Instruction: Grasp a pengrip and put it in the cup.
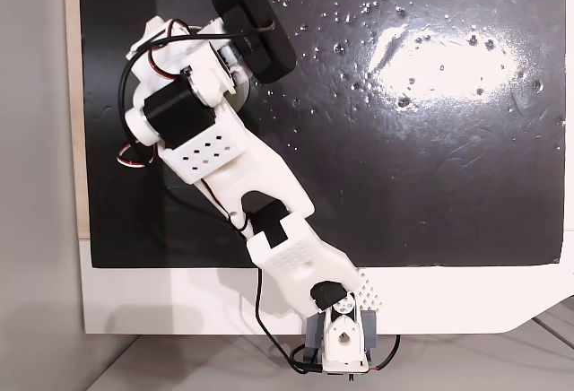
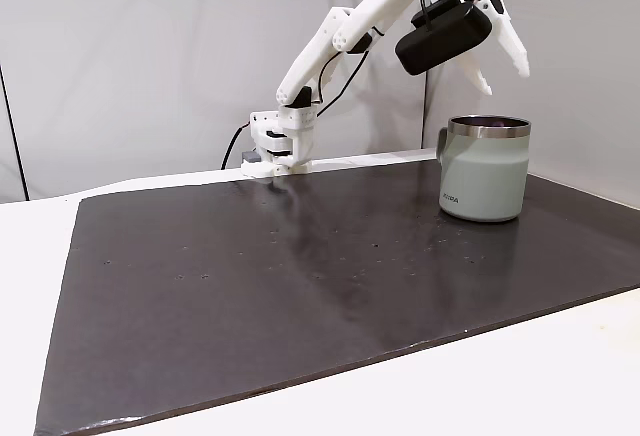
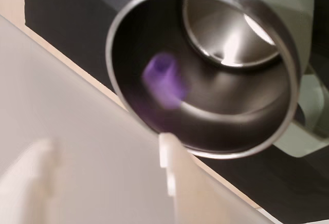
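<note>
The cup (image 2: 485, 171), a silvery mug with a pale green side and handle, stands at the right of the dark mat in a fixed view. My gripper (image 2: 500, 59) hangs directly above its mouth, open, with nothing between the white fingers (image 2: 512, 44). The wrist view looks down into the cup (image 3: 205, 8) at a slant. There the light-purple pengrip (image 3: 163, 80) appears blurred inside the steel wall, clear of my fingertips (image 3: 170, 175). Whether it is resting on the bottom or still in the air, I cannot tell.
The black mat (image 2: 300, 276) covers most of the white table (image 2: 560, 376). The arm's base (image 2: 275, 151) sits at the mat's far edge. Small shiny specks (image 1: 359, 5) and a bright glare patch (image 1: 439, 59) lie on the mat.
</note>
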`<action>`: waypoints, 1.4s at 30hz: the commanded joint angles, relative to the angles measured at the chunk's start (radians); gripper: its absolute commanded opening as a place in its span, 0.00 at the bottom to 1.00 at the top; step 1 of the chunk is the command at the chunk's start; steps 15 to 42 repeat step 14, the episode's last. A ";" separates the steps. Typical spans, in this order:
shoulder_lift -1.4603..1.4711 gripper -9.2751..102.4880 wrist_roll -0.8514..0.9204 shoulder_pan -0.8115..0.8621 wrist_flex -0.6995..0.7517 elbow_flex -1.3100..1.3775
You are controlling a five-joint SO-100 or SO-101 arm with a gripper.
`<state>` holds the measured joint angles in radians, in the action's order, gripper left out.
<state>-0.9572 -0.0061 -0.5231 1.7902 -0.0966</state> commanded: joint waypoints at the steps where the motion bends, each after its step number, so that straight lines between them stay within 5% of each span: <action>1: -0.015 0.32 0.009 0.009 0.003 0.002; 42: -0.012 0.32 0.026 0.015 0.003 0.023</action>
